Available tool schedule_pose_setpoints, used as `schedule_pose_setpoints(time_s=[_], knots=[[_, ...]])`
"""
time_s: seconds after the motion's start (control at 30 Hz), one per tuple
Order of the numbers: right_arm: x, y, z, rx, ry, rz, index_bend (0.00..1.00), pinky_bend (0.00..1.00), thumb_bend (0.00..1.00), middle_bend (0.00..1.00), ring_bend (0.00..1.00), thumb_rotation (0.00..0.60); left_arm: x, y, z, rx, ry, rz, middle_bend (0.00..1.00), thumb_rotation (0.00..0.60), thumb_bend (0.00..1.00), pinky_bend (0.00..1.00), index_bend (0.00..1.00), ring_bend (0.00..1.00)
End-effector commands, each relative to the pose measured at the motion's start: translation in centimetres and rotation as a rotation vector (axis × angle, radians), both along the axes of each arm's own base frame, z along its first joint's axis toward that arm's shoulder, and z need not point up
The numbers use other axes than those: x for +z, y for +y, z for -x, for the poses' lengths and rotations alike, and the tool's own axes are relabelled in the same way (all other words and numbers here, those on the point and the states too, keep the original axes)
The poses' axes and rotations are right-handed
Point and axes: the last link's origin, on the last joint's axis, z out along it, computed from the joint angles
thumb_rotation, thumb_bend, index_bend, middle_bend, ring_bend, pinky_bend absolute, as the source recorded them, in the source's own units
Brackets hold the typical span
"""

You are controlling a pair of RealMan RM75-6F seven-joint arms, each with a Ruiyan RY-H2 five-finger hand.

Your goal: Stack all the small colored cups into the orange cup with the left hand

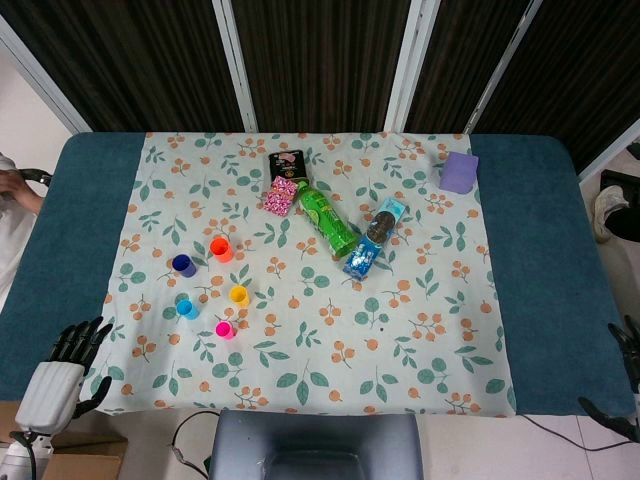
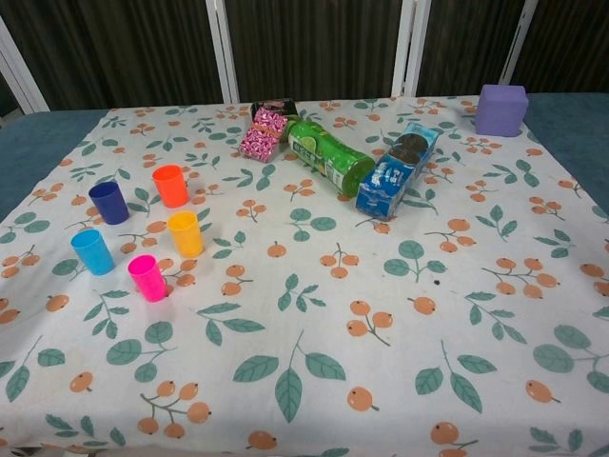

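Head view: the left hand [image 1: 70, 352] is seen at the desk [image 1: 90, 240] edge, fingers spread, nothing held. Ahead of it and to its right, five cups stand upright and apart: orange cup [image 1: 221, 249], dark blue cup [image 1: 184, 265], yellow cup [image 1: 239, 295], light blue cup [image 1: 187, 308], pink cup [image 1: 225, 329]. Only fingertips of the right hand [image 1: 628, 345] are seen; its state cannot be told.

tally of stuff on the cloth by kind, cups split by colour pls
Orange cup: 1
Dark blue cup: 1
Yellow cup: 1
Light blue cup: 1
Pink cup: 1
Green bottle: 1
Blue cookie pack: 1
Pink patterned packet: 1
Black packet: 1
Purple block: 1
Total: 10
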Motion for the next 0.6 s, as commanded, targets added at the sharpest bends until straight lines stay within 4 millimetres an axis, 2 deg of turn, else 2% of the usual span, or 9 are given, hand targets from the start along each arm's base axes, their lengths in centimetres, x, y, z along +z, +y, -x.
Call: schedule_pose_setpoints(time_s=[0.03, 0.13, 0.17, 0.23, 0.37, 0.4, 0.47, 0.5, 0.6], knots=[[0.0, 0.0, -0.1, 0.001, -0.004, 0.001, 0.00, 0.00, 0.19, 0.00, 0.00, 0.600, -0.2, 0.2, -0.1, -0.005, -0.010, 0.003, 0.02, 0.600, 0.40, 0.08, 0.00, 0.01], [-0.1, -0.1, 0.0, -0.001, -0.007, -0.003, 0.00, 0.00, 0.19, 0.00, 0.00, 0.600, -1.0, 1.1, -0.7, -0.038, -0.062, 0.002, 0.03, 0.600, 0.40, 0.11, 0.00, 0.02], [-0.1, -0.1, -0.1, -0.001, -0.011, -0.004, 0.00, 0.00, 0.19, 0.00, 0.00, 0.600, -1.4, 1.7, -1.1, -0.058, -0.094, -0.002, 0.04, 0.600, 0.40, 0.15, 0.00, 0.03], [-0.2, -0.3, -0.1, -0.002, -0.011, -0.008, 0.00, 0.00, 0.19, 0.00, 0.00, 0.600, -2.1, 4.0, -1.8, -0.100, -0.149, -0.029, 0.14, 0.600, 0.40, 0.29, 0.00, 0.14], [-0.5, -0.6, 0.0, -0.007, -0.005, -0.020, 0.00, 0.00, 0.19, 0.00, 0.00, 0.600, -3.8, 9.6, -3.2, -0.115, -0.193, -0.055, 0.55, 0.600, 0.40, 0.87, 0.00, 0.64], [-0.5, -0.7, 0.0, -0.008, -0.003, -0.020, 0.00, 0.00, 0.19, 0.00, 0.00, 0.600, -4.5, 11.2, -3.6, -0.089, -0.211, -0.038, 0.65, 0.600, 0.40, 0.95, 0.01, 0.77], [-0.5, -0.7, 0.0, -0.011, -0.004, -0.016, 0.00, 0.00, 0.19, 0.00, 0.00, 0.600, -5.3, 13.2, -4.4, -0.061, -0.217, -0.008, 0.81, 0.600, 0.40, 1.00, 0.02, 0.93], [-0.4, -0.8, 0.0, -0.013, -0.004, -0.013, 0.00, 0.00, 0.19, 0.00, 0.00, 0.600, -5.6, 14.1, -4.8, -0.053, -0.211, -0.002, 0.89, 0.600, 0.40, 1.00, 0.04, 0.98], [-0.4, -0.9, 0.1, -0.021, -0.001, -0.009, 0.00, 0.00, 0.19, 0.00, 0.00, 0.600, -6.9, 16.8, -6.1, -0.017, -0.202, 0.002, 0.99, 0.600, 0.39, 1.00, 0.10, 1.00]])
